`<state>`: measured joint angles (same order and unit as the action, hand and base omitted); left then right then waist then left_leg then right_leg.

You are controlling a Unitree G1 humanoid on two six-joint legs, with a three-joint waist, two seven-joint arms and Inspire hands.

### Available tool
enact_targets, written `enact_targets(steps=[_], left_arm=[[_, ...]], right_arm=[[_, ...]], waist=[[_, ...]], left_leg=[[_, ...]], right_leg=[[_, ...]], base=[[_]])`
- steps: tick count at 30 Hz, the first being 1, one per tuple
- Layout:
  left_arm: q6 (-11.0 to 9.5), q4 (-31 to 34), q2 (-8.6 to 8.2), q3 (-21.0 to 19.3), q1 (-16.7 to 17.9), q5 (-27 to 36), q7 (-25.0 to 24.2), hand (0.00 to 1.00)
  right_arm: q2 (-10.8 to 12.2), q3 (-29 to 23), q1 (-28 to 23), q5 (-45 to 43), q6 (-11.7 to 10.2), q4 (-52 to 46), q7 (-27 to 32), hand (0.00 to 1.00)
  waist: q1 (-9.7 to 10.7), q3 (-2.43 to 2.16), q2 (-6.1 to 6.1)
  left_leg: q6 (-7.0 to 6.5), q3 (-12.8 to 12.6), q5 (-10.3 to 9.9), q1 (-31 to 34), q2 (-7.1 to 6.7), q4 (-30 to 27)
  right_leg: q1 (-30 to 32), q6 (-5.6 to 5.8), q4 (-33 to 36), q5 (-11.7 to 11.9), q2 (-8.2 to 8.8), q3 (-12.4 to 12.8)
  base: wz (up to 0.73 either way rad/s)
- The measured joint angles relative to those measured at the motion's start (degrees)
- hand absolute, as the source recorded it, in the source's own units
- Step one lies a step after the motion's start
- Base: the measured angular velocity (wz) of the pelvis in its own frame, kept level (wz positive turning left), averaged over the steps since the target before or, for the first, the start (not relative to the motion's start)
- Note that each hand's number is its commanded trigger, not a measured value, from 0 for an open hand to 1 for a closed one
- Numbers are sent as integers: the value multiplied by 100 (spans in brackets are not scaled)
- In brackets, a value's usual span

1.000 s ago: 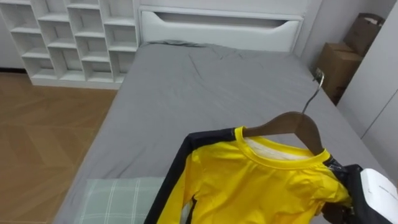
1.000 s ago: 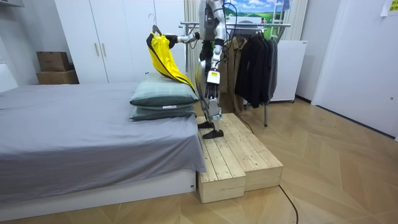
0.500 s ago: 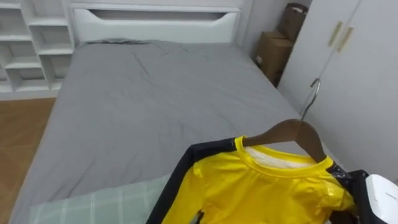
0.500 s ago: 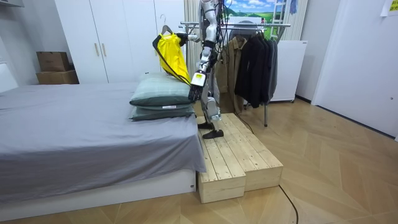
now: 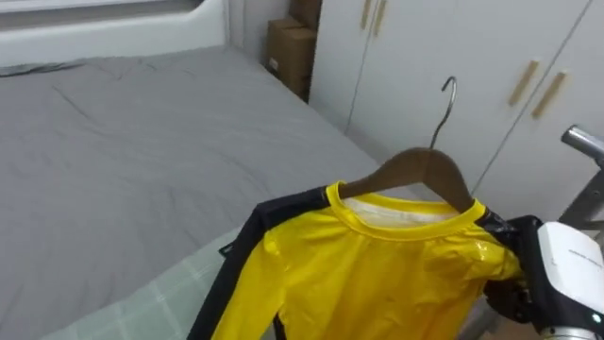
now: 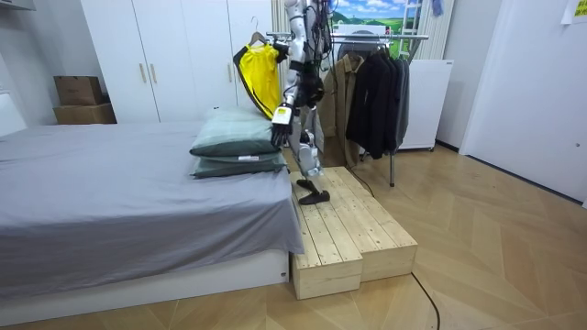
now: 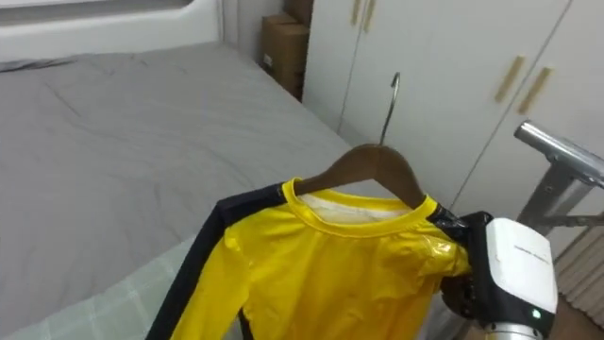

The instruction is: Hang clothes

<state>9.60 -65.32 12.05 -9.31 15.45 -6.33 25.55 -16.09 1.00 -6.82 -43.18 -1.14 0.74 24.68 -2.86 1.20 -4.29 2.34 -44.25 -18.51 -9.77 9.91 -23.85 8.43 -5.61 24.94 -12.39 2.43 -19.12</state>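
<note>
The robot stands on the wooden platform (image 6: pixel 353 229) between the bed (image 5: pixel 142 142) and the clothes rack (image 5: pixel 583 142), carrying the yellow shirt (image 5: pixel 377 274) on its wooden hanger (image 5: pixel 415 170) in the air over the pillow (image 5: pixel 160 302). The right hand (image 5: pixel 505 295) has its fingers clamped on the hanger's shirt-covered end at about 4 o'clock from the hook (image 5: pixel 448 90). The left hand (image 6: pixel 278 116) hangs at the robot's side.

The step in hand looks like bringing the load round to the rack, whose rail shows at 3 o'clock from the hanger. To do it well, the grip should stay firm on that one end, since the far end is unsupported and could dip. The hook must rise above the rail before it comes across, then lower onto a free stretch clear of the dark coats (image 6: pixel 376 87).

In the eye views the hook points to 12 o'clock, its open curl turned toward 9. The hanger's long axis runs roughly from 9 to 3 o'clock, the 3 o'clock end a little lower. The shirt trails from the collar toward 7 o'clock. The hook probably needs turning so its opening faces the rail.
</note>
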Motion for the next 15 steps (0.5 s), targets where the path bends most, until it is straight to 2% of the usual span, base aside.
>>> enact_targets(steps=[1,2,3,4,5,6,7,8,9,11,12,13,14,15], left_arm=[[106,0,28,0,15,-1,3,0],[228,1,38,0,15,-6,20,0],[294,1,39,-6,15,-17,33,0],[406,1,42,-21,15,-24,82,0],[496,1,40,-69,31,-23,141,0],[531,1,38,-72,40,-22,170,0],[565,1,29,-75,48,-21,228,0],[634,3,20,-75,46,-21,298,0],[670,8,16,-75,44,-22,327,0],[846,45,-13,-153,45,-19,469,0],[890,76,-19,-168,44,-14,525,0],[912,121,-54,-168,43,-14,651,0],[914,215,-136,-167,42,-12,798,0],[914,294,-193,-165,41,-12,865,0]], right_arm=[[-2,10,65,2,-59,-4,-27,100],[1,16,88,26,-63,-11,-27,100],[4,25,92,17,-58,-12,-27,100],[4,74,95,11,-29,-12,-28,100],[1,160,94,11,3,-11,-31,100],[2,188,94,11,4,-11,-33,100],[-5,206,88,9,45,-13,-48,100],[-6,240,100,36,143,-53,-77,100],[-11,261,100,52,185,-96,-96,100],[30,293,119,48,219,-224,-115,100],[37,298,118,16,233,-277,-115,100],[5,313,117,12,264,-398,-111,100],[-37,325,123,49,280,-482,-101,100],[-55,325,123,59,295,-524,-92,100]], waist=[[7,7,14],[42,15,55],[75,15,70],[94,13,71],[95,7,56],[99,10,43],[106,11,23],[103,9,-1],[107,9,-10],[131,7,10],[170,8,7],[248,9,7],[265,9,2],[268,9,4]], left_leg=[[0,96,2,130,192,-586],[42,249,37,285,417,-1174],[52,405,81,383,494,-1422],[62,844,257,585,539,-1803],[62,1227,481,786,514,-2094],[27,1412,505,882,474,-2151],[-8,1880,417,1035,308,-2101],[-7,2195,302,1163,151,-1928],[14,2354,282,1229,70,-1808],[42,3055,266,1378,-237,-1211],[41,3220,266,1416,-316,-1031],[39,3469,266,1447,-545,-610],[37,3664,272,1432,-771,-180],[27,3720,286,1427,-894,32]], right_leg=[[-31,-68,1,-39,-37,-51],[-64,-116,5,-71,-123,43],[-62,-125,7,-93,-181,181],[-43,-142,1,-117,-269,421],[-50,-162,-7,-106,-363,691],[-41,-184,-3,-94,-387,819],[7,-232,11,-65,-437,1043],[66,-264,-12,-8,-480,1247],[93,-273,-24,19,-503,1352],[114,-253,-230,161,-689,1813],[121,-284,-285,209,-759,1998],[119,-335,-405,366,-916,2462],[117,-321,-501,523,-1034,2994],[107,-305,-571,604,-1089,3299]], base=[[-61],[-59],[-68],[-91],[-101],[-106],[-97],[-93],[-89],[-86],[-68],[-61],[-60],[-63]])
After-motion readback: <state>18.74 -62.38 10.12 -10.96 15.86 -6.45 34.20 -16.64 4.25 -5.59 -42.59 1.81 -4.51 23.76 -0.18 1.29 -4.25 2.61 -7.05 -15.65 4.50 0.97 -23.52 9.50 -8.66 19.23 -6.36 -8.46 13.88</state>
